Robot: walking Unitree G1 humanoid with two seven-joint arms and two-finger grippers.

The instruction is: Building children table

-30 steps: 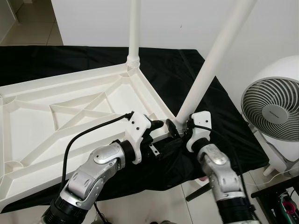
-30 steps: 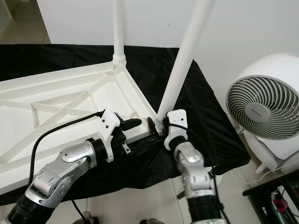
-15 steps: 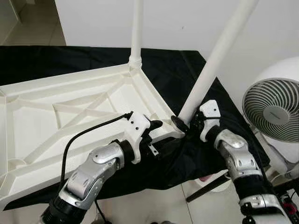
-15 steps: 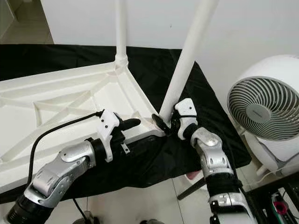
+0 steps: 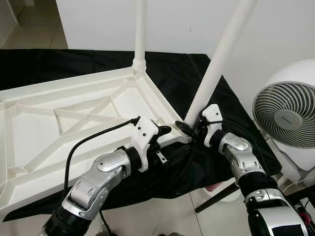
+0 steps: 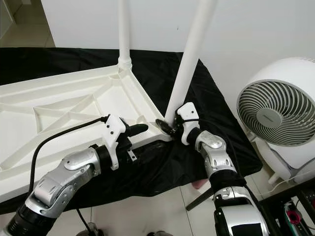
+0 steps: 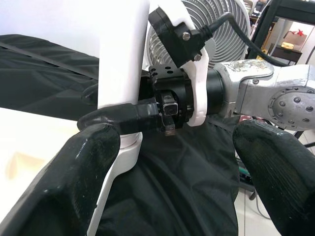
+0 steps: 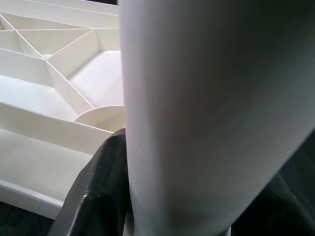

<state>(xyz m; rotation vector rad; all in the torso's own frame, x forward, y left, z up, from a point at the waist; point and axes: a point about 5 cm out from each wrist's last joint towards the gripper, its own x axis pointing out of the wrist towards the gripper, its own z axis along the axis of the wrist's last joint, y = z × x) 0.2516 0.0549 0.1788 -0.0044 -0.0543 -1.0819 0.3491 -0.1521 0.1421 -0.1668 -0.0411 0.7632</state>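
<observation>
Nearest, the left gripper point(image 5: 165, 131) hovers with fingers spread at the upturned white tabletop's point(image 5: 74, 118) corner; just beyond, the right gripper point(image 5: 189, 129) clamps the base of the leaning table leg point(image 5: 216, 64). Farther back stands another leg point(image 5: 140, 34), over black cloth point(image 5: 177, 73).

Tabletop point(image 5: 74, 105) & leg point(image 5: 214, 69) smooth white plastic; cloth point(image 5: 206, 93) black, slight sheen.

A white round fan point(image 6: 275, 115) stands on the tiled floor point(image 6: 162, 211) just beside the black cloth's point(image 6: 216, 128) right edge
</observation>
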